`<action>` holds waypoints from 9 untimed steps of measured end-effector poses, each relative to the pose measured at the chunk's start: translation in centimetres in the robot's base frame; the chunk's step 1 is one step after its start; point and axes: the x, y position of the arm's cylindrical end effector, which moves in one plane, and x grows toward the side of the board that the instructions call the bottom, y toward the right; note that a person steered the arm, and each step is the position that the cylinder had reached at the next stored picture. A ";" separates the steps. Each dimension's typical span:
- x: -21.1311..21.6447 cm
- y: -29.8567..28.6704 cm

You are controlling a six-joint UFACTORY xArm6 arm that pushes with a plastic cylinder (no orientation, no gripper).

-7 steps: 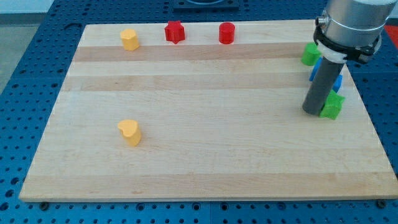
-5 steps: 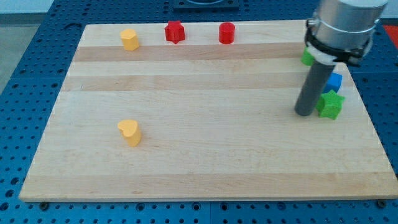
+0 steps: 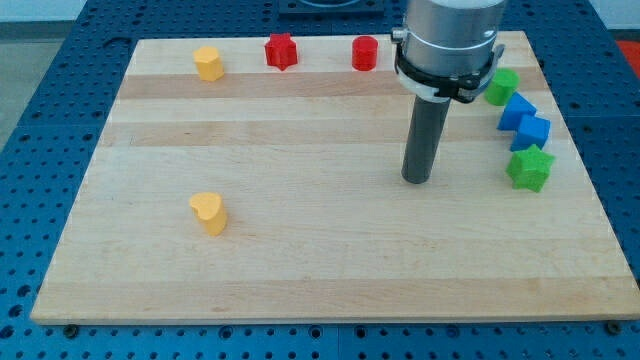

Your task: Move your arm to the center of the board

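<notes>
My tip (image 3: pixel 416 178) rests on the wooden board (image 3: pixel 300 260), right of the board's middle, touching no block. At the view's right edge lies a column of blocks: a green block (image 3: pixel 500 87), a blue block (image 3: pixel 516 109), a blue cube (image 3: pixel 534 131) and a green star (image 3: pixel 529 167). The green star is about a hundred pixels to the right of my tip. The arm's grey body hides part of the board's top right.
A yellow block (image 3: pixel 208 63), a red star (image 3: pixel 281 51) and a red cylinder (image 3: pixel 364 53) stand along the top edge. A yellow heart-shaped block (image 3: pixel 209 212) sits at the lower left. Blue perforated table surrounds the board.
My tip has slid left, away from the green star toward the board's middle. The blue blocks, earlier hidden behind the rod, now show. No block moved.
</notes>
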 end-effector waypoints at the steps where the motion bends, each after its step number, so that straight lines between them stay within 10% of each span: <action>1: 0.0 -0.8; 9: 0.0 -13.4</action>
